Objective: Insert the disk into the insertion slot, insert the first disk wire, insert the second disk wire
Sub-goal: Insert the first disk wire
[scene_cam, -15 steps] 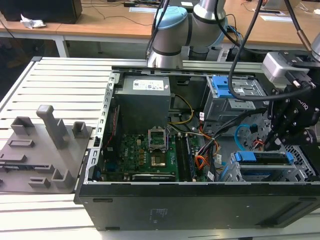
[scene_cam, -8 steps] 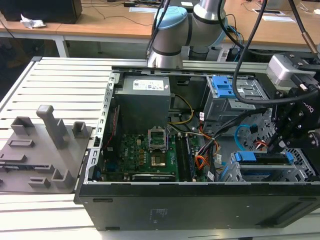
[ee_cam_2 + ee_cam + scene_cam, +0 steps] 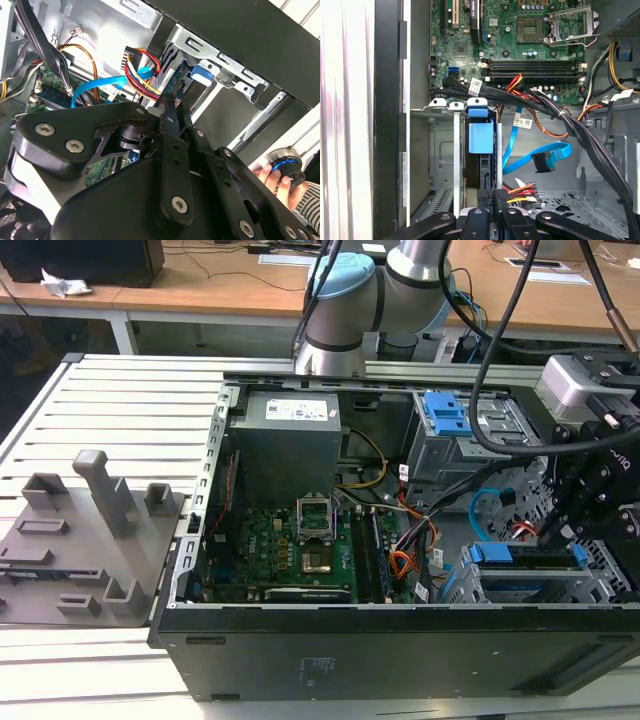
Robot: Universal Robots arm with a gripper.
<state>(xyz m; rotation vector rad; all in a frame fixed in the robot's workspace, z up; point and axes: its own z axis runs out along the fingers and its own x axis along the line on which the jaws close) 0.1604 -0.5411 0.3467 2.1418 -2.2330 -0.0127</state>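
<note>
A computer case (image 3: 400, 660) lies on the desk (image 3: 130, 400) toward the exterior view's right edge, with a tray (image 3: 40, 580) beside it at the left edge. Inside the case, the disk (image 3: 481, 170) sits in the insertion slot (image 3: 442, 150).

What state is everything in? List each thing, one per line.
Black disk with blue tab: seated in the slot.
Insertion slot of the grey perforated metal cage: filled by the disk.
Black plug with red and yellow wires: gripped at the disk's end; whether it is mated, cannot tell.
Flat blue cable: loose, its plug hanging free.
Gripper: shut on the black plug.
Black computer case: side open.
</note>
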